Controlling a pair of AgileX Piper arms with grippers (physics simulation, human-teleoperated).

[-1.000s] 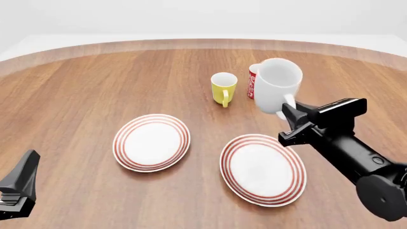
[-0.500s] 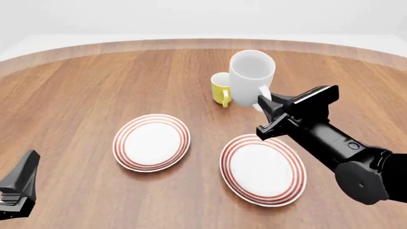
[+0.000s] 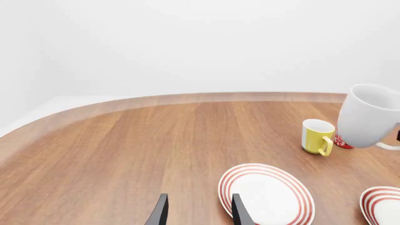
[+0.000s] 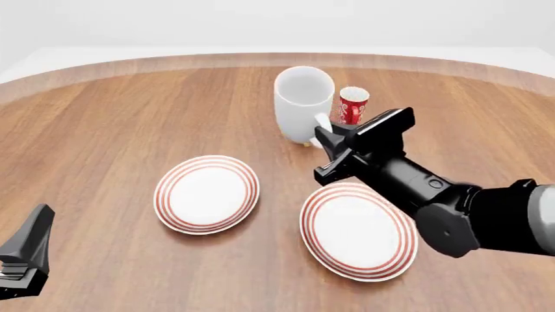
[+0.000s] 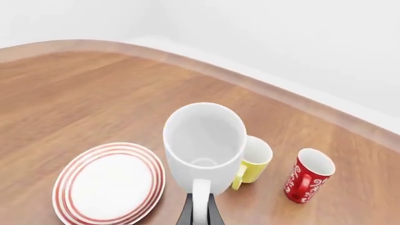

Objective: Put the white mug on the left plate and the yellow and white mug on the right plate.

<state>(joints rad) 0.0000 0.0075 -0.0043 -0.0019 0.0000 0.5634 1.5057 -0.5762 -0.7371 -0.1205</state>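
My right gripper [image 4: 325,138] is shut on the handle of the large white mug [image 4: 303,103] and holds it upright above the table, beyond the two plates. In the right wrist view the mug [image 5: 205,143] hangs over the table between the left plate [image 5: 107,183] and the yellow and white mug [image 5: 255,161], with my fingers [image 5: 200,213] pinching its handle. In the front view the yellow mug is hidden behind the white one. The left plate [image 4: 206,193] and right plate [image 4: 358,232] are bare. My left gripper [image 4: 25,257] is open and empty [image 3: 198,213] at the near left.
A slim red cup with white lettering [image 4: 352,104] stands just right of the yellow mug [image 3: 316,136]. The table's curved far edge [image 4: 277,57] runs behind the cups. Bare wood lies left of the left plate.
My right gripper has carried the white mug to the left. The red cup now shows, and the yellow mug is covered in the front view. The left arm has not moved.
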